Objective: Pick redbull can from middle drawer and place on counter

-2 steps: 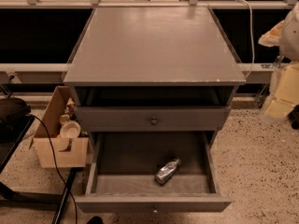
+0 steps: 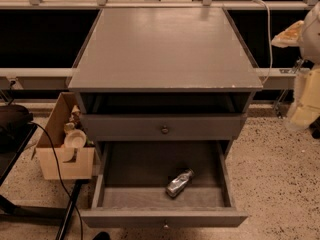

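The redbull can (image 2: 179, 183) lies on its side on the floor of the open middle drawer (image 2: 125, 198), right of centre and near the front. The counter (image 2: 165, 49) is the grey cabinet top above it. My gripper (image 2: 303, 109) is on the pale arm at the far right edge of the camera view. It hangs beside the cabinet above the height of the upper drawer, well apart from the can. It holds nothing that I can see.
The closed upper drawer front with a round knob (image 2: 164, 129) sits above the open drawer. A cardboard box (image 2: 60, 159) with a pale cup (image 2: 75, 139) stands on the floor at left. A black cable (image 2: 52, 159) runs beside it. A rail (image 2: 30, 72) runs behind the cabinet.
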Robot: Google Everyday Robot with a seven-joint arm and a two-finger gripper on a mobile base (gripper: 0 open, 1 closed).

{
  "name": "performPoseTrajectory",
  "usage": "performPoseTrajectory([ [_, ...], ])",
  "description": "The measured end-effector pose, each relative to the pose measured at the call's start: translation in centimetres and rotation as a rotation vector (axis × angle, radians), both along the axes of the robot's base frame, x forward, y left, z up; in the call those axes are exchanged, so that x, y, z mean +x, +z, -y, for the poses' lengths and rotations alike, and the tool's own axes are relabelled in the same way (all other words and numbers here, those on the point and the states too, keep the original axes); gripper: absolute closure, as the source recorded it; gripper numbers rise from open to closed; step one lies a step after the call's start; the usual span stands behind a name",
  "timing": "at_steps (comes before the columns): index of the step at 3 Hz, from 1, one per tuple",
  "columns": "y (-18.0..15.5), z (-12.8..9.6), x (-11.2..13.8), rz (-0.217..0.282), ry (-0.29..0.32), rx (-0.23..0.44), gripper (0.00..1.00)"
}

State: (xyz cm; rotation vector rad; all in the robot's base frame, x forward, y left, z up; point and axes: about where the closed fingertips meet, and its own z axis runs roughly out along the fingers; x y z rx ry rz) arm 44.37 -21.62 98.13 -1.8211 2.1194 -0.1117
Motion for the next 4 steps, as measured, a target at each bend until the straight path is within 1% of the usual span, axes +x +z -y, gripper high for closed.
performPoseTrajectory([
  [1, 0.1, 0.5, 1.0, -0.015, 0.163, 0.006, 0.0],
  [2, 0.1, 0.1, 2.6, -0.04, 0.348, 0.026, 0.0],
  [3, 0.7, 0.0, 3.3, 0.003, 0.42, 0.01, 0.0],
  [4, 1.2, -0.3, 3.6, 0.045, 0.446, -0.027, 0.0],
])
